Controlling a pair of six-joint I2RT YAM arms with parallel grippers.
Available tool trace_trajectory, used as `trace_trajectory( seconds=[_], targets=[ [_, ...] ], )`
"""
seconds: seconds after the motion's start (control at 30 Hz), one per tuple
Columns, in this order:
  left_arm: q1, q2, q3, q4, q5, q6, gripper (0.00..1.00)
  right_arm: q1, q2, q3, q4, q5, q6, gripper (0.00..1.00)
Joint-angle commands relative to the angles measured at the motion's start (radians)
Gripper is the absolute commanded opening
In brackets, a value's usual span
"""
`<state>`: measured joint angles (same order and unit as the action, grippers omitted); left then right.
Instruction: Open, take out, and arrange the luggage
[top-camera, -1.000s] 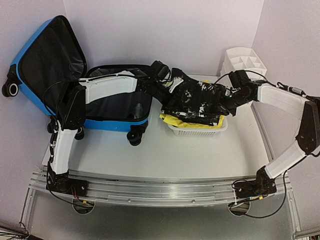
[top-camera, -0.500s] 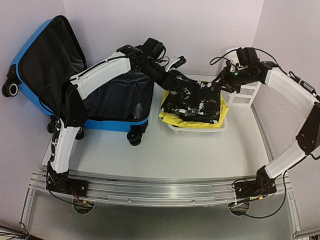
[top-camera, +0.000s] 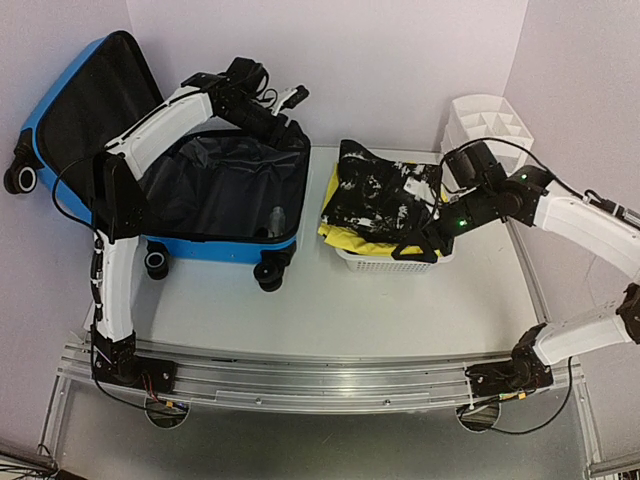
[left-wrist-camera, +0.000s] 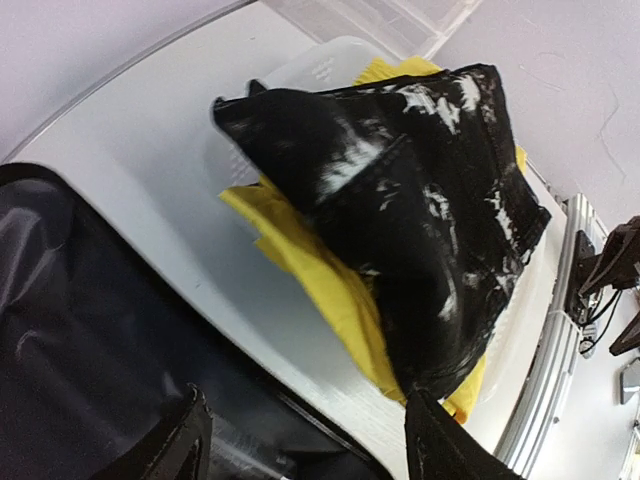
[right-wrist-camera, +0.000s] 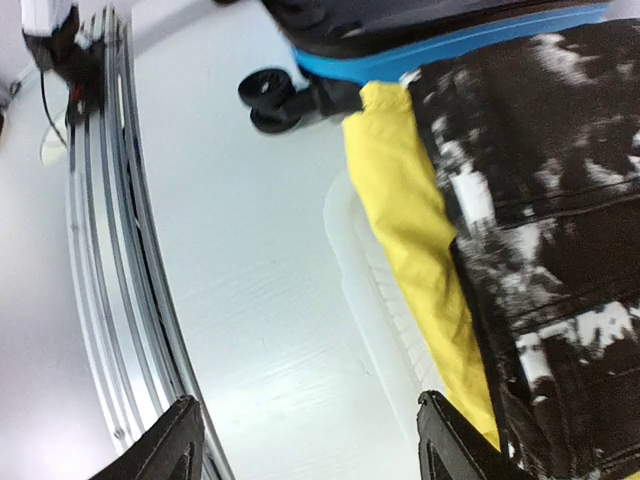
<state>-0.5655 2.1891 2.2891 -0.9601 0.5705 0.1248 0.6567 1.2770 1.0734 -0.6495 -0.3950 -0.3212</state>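
Nearest me is bare tabletop (top-camera: 330, 310), nothing to pick there. Right gripper (right-wrist-camera: 312, 448): fingers apart, nothing held, hanging at the right edge of the white basket (top-camera: 395, 263), centre-right of the overhead view. In the basket there's a yellow cloth (top-camera: 345, 235) underneath and a black-and-white cloth (top-camera: 385, 190) piled on top, rumpled, not flat.

Left of it the blue suitcase (top-camera: 215, 243) lies on the tabletop just beside the basket, lid open and leaning on the wall at upper left. The black lining is mostly bare. One small pale thing (top-camera: 277, 215) sits near its right wall, can't tell what.

Furthest back, left gripper (left-wrist-camera: 310, 445): fingers apart, empty, above the suitcase's far right corner. White divided box (top-camera: 490, 120) at upper right, apart from both grippers.

My read is that opening is done, the cloths are out and arranging them on the basket is under way. Next the left gripper should stay above the suitcase. The right gripper could flatten the black-and-white cloth.
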Motion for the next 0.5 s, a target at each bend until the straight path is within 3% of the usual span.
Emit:
trace_trajectory(
  seconds=[0.0,0.33,0.4,0.47],
  targets=[
    [0.037,-0.127,-0.067,-0.033,-0.057,0.050,0.68,0.075,0.076,-0.049,-0.010,0.184,-0.310,0.67],
    [0.056,-0.175,-0.176,-0.042,-0.002,0.071,0.69,0.113,0.271,0.024,0.007,0.427,-0.437,0.57],
    [0.056,-0.175,-0.178,-0.046,0.011,0.075,0.69,0.113,0.292,0.026,0.011,0.442,-0.441,0.46],
    [0.057,-0.173,-0.177,-0.049,0.018,0.078,0.69,0.113,0.315,0.030,0.012,0.456,-0.447,0.28]
  ],
)
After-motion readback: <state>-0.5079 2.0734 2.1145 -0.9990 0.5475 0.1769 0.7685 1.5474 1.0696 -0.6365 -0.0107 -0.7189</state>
